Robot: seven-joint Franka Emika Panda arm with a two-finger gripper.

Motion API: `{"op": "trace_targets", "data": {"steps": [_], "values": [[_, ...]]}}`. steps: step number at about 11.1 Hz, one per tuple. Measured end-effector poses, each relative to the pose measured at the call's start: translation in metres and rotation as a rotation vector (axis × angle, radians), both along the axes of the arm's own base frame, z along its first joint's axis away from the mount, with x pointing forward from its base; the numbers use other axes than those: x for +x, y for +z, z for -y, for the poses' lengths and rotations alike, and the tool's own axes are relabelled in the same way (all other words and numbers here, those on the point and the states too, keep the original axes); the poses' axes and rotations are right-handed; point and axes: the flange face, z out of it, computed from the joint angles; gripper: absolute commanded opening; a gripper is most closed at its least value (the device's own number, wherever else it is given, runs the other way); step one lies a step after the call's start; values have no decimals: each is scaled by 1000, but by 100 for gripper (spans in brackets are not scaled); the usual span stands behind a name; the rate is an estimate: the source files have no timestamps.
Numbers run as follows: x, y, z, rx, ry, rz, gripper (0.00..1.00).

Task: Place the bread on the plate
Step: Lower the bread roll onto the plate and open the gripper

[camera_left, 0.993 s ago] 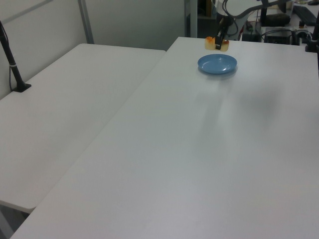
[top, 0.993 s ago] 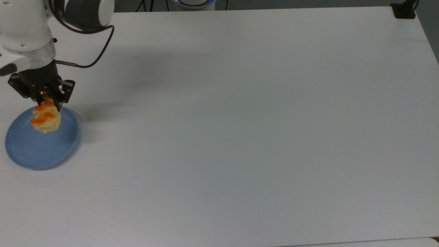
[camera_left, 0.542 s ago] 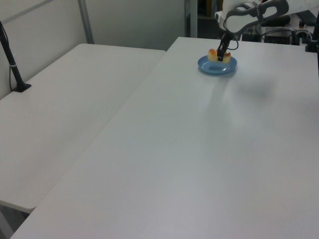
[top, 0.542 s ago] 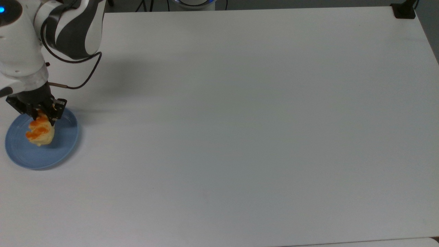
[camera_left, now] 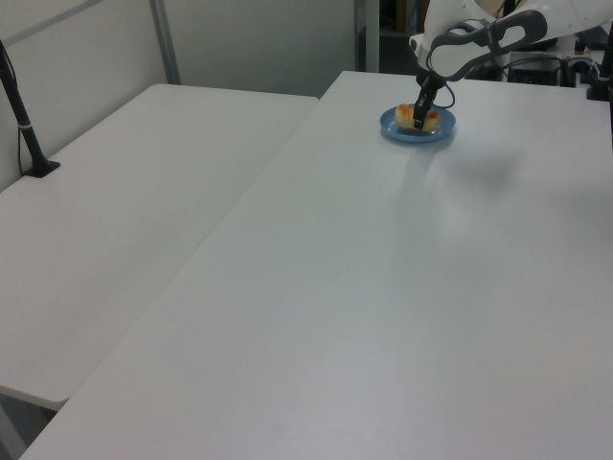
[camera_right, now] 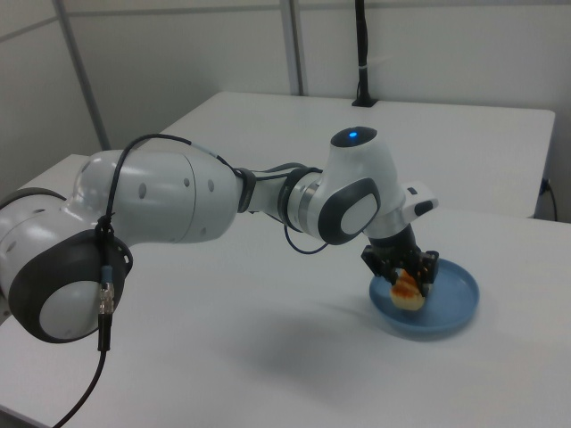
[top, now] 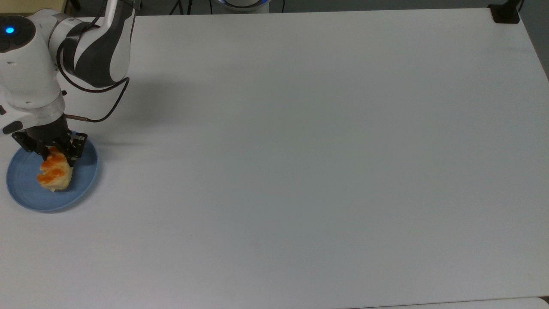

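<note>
The light-blue plate point(top: 25, 189) lies near the left edge of the table in the top view. The bread point(top: 55, 175), pale beige with orange-red glazed patches, is down inside the plate and seems to rest on it. My gripper point(top: 55, 155) points down over the plate's upper part and is opening around the bread's upper end. The left view has the plate point(camera_left: 395, 129) far off, with the bread point(camera_left: 428, 119) and the gripper point(camera_left: 420, 117) in it. In the right view the gripper's opening fingers stand around the bread point(camera_right: 409, 292) on the plate point(camera_right: 455, 301).
The white table point(top: 300, 150) stretches wide and bare to the top view's right of the plate. A black post base point(top: 505, 13) stands at its far right corner. A second white table point(camera_left: 115, 211) adjoins on the left view's left.
The gripper came down and slightly toward the top view's bottom with the bread, from above the plate's rim to inside the plate. The arm's elbow swung into the top view.
</note>
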Motion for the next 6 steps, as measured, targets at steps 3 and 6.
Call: {"op": "trace_targets", "data": {"steps": [3,6], "values": [[-1,0,2,-44,28,-21,100],[-3,40,3,-55,-30,39,100]]}}
